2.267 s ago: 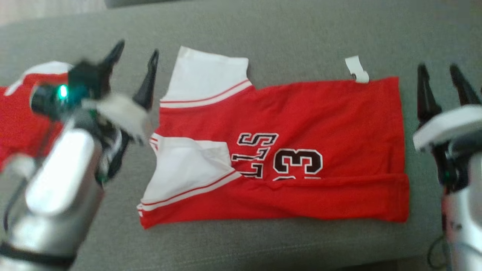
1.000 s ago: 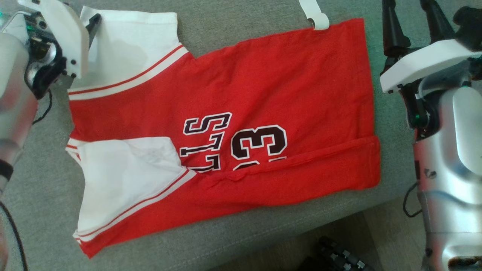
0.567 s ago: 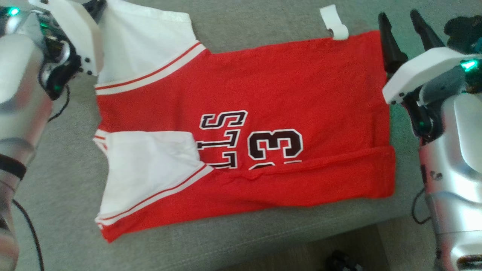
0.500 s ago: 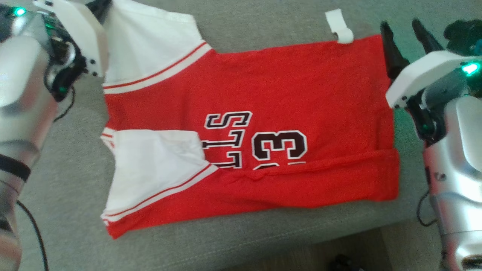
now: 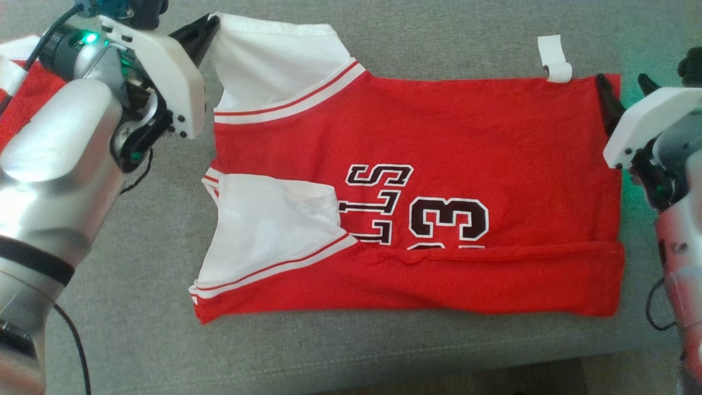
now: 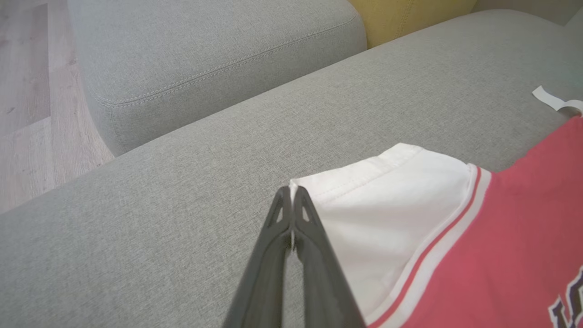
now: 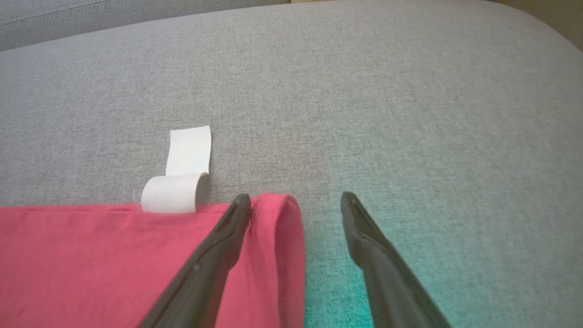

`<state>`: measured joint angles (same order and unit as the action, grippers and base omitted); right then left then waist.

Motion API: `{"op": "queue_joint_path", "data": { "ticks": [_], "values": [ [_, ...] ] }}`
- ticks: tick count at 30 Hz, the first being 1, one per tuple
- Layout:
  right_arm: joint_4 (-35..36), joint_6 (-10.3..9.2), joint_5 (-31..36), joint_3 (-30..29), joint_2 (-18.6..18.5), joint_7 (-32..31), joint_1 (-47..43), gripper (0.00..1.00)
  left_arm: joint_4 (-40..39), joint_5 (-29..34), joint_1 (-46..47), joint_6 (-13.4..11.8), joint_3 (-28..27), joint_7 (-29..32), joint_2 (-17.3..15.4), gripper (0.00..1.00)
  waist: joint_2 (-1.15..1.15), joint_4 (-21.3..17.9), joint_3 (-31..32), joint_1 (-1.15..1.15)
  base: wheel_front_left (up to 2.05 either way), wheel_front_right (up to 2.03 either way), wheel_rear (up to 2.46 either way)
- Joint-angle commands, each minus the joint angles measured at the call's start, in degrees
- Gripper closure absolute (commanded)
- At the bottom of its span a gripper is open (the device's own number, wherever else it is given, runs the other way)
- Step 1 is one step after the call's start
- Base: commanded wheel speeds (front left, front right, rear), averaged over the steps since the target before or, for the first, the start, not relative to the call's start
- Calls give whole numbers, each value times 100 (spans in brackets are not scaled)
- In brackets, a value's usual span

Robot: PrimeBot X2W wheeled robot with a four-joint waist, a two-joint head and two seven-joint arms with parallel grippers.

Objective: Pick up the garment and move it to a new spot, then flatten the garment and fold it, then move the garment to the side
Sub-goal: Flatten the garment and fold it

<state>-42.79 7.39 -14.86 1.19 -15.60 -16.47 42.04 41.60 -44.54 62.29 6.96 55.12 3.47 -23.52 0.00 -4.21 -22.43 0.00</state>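
Where the grey sofa cushion (image 5: pixel 384 351) shows its near edge at 6 o'clock in the head view, the garment (image 5: pixel 439 153) lies spread flat on it. It is a red jersey with its neck end toward 9 o'clock and its hem toward 3 o'clock. Its near long side is folded over in a strip. The near white sleeve (image 5: pixel 269 230) lies at 8 o'clock, folded onto the red body beside the dark lettering (image 5: pixel 447 219).

Farther back, at 11 o'clock of the jersey, the left gripper (image 6: pixel 291 200) is clamped tight on the corner of the far white sleeve (image 5: pixel 274 60). At 2 o'clock the right gripper (image 7: pixel 296 200) stands wide and holds nothing, one finger on the red hem corner, the other over bare cushion. A curled white tag (image 5: pixel 554 57) sticks out from the far edge just beside it. Another red cloth (image 5: pixel 22 104) lies at 9 o'clock behind the left arm.

Farthest, in the left wrist view, are a grey back cushion (image 6: pixel 205 59), a yellow cushion (image 6: pixel 410 18) and a wooden floor (image 6: pixel 27 91).
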Motion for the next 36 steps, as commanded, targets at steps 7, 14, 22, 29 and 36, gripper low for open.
{"op": "queue_joint_path", "data": {
  "ticks": [7,14,22,29,36],
  "values": [
    [-307,10,39,261,-193,38,365,0,-326,-43,231,-114,-183,51,-253,100,0,-6,-93,0,0,0,0],
    [-583,10,-64,505,-178,107,522,0,-393,-66,271,-164,-194,70,-286,100,0,11,-172,0,0,0,0],
    [-654,10,-544,1051,-284,-86,525,100,-338,-82,287,-213,-206,16,-312,100,0,31,-182,0,0,0,0],
    [-611,10,-643,1038,-511,434,816,100,-227,-48,358,-330,-258,-151,-353,100,0,34,-194,0,0,0,0],
    [-819,10,-390,888,-501,996,1201,100,-112,-15,520,-450,-349,-405,-303,100,0,63,-251,0,0,0,0]
  ]
}}
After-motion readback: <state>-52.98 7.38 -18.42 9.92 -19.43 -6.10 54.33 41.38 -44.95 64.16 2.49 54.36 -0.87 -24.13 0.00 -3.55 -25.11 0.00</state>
